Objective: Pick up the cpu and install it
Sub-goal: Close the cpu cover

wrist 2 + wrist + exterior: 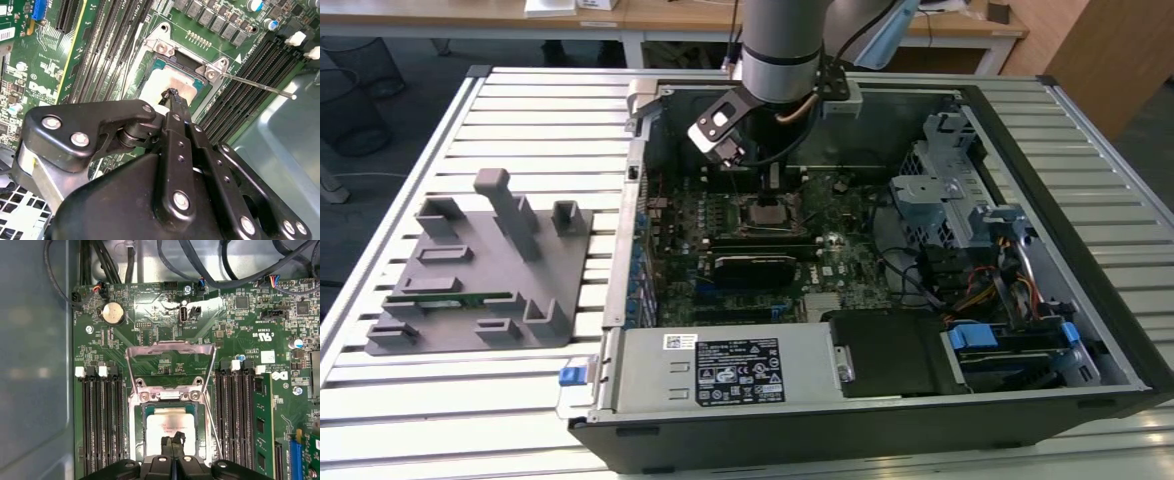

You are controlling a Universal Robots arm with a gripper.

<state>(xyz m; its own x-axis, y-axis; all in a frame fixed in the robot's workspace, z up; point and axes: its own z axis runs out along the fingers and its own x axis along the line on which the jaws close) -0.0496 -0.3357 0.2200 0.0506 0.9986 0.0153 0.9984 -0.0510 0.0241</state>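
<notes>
Your jaws are pressed together and pinch nothing. Their tips sit at the silver top of the cpu (172, 421); you cannot tell whether they touch it. The cpu (160, 85) lies flat inside the socket (134, 412), as both wrist views show. The load plate (170, 346) stands swung open at the socket's far edge, and a thin lever (260, 86) juts out beside the socket. Memory slots (102, 425) flank the socket on both sides. In the exterior view your arm (781, 40) reaches down over the socket, inside the open computer case (854, 435) on the bench (520, 110).

cpu (167, 421): 1 | pincer (172, 439): 1 | tray (491, 278): 1 | computer case (854, 425): 1
</notes>
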